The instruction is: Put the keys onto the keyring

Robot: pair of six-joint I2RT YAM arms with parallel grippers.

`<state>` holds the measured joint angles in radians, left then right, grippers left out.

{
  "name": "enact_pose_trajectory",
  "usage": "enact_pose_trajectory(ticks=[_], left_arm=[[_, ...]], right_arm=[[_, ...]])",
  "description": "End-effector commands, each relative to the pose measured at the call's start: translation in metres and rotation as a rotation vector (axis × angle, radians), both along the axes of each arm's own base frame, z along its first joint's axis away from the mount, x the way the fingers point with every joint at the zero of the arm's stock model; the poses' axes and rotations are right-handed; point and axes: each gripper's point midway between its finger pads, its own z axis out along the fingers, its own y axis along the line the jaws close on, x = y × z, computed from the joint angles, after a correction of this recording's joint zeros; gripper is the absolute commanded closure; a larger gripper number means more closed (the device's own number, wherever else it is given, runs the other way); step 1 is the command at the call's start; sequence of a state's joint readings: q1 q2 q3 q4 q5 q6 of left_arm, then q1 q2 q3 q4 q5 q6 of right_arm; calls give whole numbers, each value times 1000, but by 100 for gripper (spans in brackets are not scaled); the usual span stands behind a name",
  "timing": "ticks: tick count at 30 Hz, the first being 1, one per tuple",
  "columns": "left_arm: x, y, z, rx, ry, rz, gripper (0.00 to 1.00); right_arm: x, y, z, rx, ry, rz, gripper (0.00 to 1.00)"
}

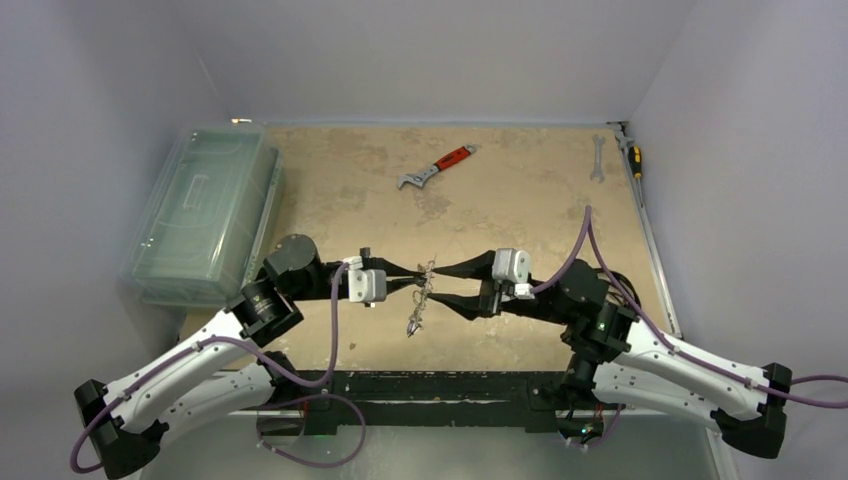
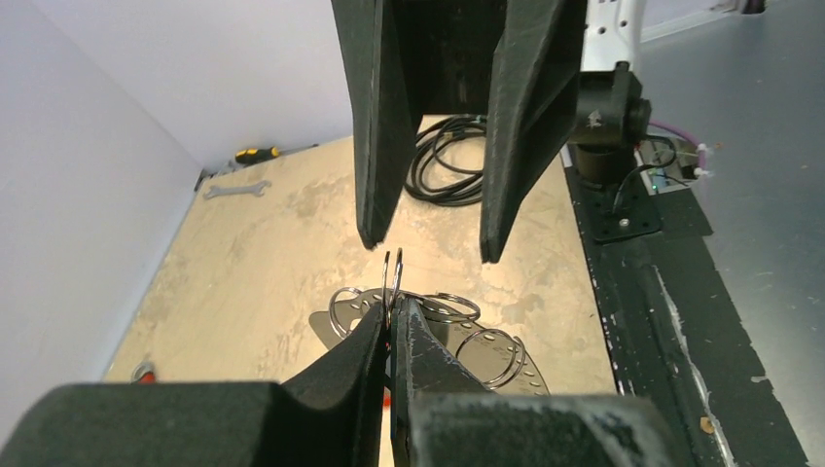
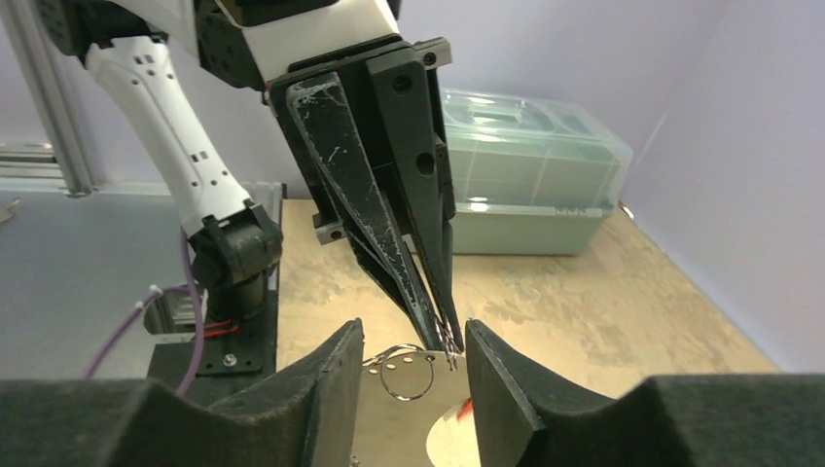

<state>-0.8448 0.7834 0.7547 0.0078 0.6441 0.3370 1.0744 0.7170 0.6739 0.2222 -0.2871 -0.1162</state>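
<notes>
The two arms meet over the middle of the table [image 1: 520, 200], fingertip to fingertip; the left gripper [image 2: 392, 321] is pressed together on a thin silvery ring seen edge-on, which appears to be the keyring [image 2: 393, 277], held upright just above its tips; the right gripper [image 2: 429, 248] stands apart, its two fingers straddling the gap just above that ring without touching it, and nothing is caught between them; from the right wrist view its own fingers [image 3: 491, 375] sit either side of the left claw's point; below the held ring several smaller wire rings [image 2: 491, 355] overlap in a loose bunch, and in the top view a small cluster, most likely the keys [image 1: 414, 322], dangles from the meeting point towards the near edge; no loose key shows on the tabletop, so the judgement is that at least some keys already hang on the ring and the job is well advanced; how many are threaded, and whether one is only half on, is too small to tell; what seems left is to check the last key is seated and set the bunch down; the red-handled wrench [image 1: 437, 168], spanner [image 1: 597, 158] and plastic box [image 1: 200, 215] lie well apart from the work
</notes>
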Motion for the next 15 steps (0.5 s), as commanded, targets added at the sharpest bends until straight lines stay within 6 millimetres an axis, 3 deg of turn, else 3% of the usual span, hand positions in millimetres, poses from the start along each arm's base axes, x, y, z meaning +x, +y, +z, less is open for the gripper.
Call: enact_pose_trajectory(ticks=[1, 3, 6, 15], left_arm=[[12, 4, 13, -29, -61, 60, 100], [13, 4, 10, -14, -60, 63, 100], [15, 2, -1, 37, -41, 60, 100], [20, 0, -19, 112, -3, 64, 100]], right_arm=[[15, -9, 21, -21, -42, -99, 51], [22, -14, 25, -55, -55, -142, 47], [30, -14, 12, -169, -57, -173, 45], [39, -11, -28, -500, -35, -152, 50]])
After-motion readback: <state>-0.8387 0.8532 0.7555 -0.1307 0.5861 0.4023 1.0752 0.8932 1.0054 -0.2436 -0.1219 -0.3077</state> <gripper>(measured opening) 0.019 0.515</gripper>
